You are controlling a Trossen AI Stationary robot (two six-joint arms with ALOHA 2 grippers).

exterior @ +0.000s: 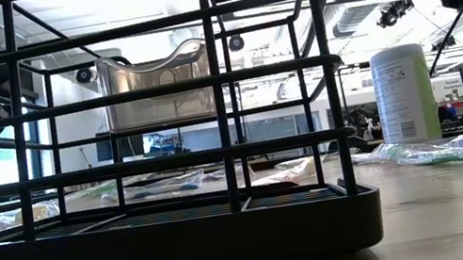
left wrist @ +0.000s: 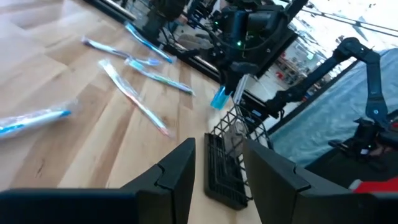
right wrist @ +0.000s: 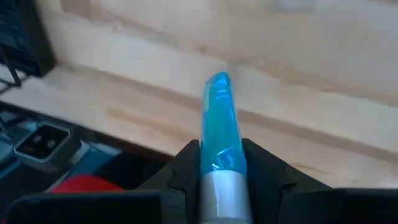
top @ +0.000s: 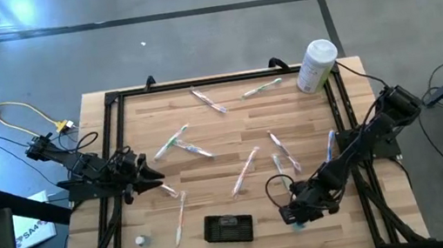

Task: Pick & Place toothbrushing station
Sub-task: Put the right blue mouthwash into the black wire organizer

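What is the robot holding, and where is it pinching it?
The right gripper is shut on a small tube, pinching it where the blue part meets the silvery part. The left gripper is open and holds nothing.

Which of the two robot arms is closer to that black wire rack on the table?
Right. The right gripper, holding a small tube, sits just beside the rack; the left gripper is farther off.
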